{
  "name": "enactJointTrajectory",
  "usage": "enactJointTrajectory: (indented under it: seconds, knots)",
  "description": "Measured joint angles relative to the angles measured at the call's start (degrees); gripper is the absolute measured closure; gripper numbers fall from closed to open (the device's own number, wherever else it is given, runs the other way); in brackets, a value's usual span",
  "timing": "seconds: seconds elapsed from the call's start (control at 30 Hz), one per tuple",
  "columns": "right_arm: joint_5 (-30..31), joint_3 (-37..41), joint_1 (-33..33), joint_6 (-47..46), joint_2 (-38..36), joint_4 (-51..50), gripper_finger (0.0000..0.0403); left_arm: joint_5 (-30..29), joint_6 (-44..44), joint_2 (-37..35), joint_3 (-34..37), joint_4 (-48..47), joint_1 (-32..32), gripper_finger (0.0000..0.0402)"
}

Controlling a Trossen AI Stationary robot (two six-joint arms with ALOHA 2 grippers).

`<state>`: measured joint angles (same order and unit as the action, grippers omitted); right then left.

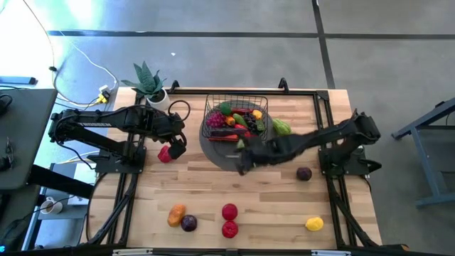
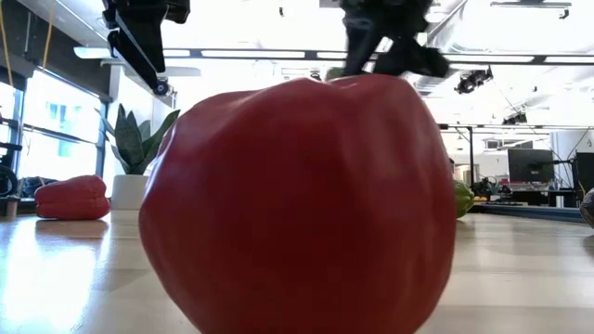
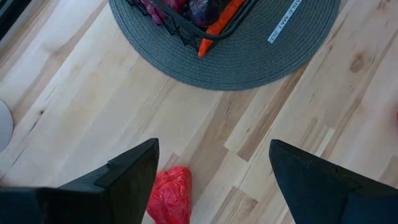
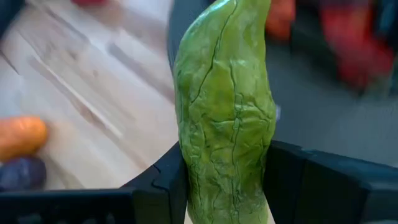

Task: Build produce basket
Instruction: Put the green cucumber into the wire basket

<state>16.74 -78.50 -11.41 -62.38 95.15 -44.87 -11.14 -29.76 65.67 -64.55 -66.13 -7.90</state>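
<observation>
Your right gripper (image 1: pixel 243 158) sits over the near rim of the grey round mat (image 1: pixel 213 153), just in front of the basket (image 1: pixel 236 117), with its fingers (image 4: pixel 155 180) clamped on a long wrinkled green vegetable (image 4: pixel 225 118) that stands up between them. Your left gripper (image 1: pixel 176 142) hovers with its fingers (image 3: pixel 124 177) spread wide above a red pepper (image 1: pixel 165 153), which lies on bare wood just left of the mat. You have open tabletop (image 1: pixel 270 199) between the mat and the front edge. Along that front strip lie an orange piece (image 1: pixel 175 214), a dark purple one (image 1: pixel 188 223), two red fruits (image 1: pixel 229 220) and a yellow one (image 1: pixel 313 224); another purple piece (image 1: pixel 303 173) rests near the right arm's base. The basket stands on the mat at the far middle of the table and already holds mixed red, green, purple and orange produce. A light green piece (image 1: pixel 281 127) lies just right of it. A potted plant (image 1: pixel 149 84) stands at the far left corner.
</observation>
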Motion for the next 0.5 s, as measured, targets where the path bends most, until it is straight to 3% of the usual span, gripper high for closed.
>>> enactJointTrajectory:
  seconds: [0.5]
  knots:
    - [-3.8, -8.0, 17.0, 28.8, 0.0, 0.0, 0.0269, 0.0, 0.0, 0.0, 0.0, 0.0, 0.0, 0.0106]
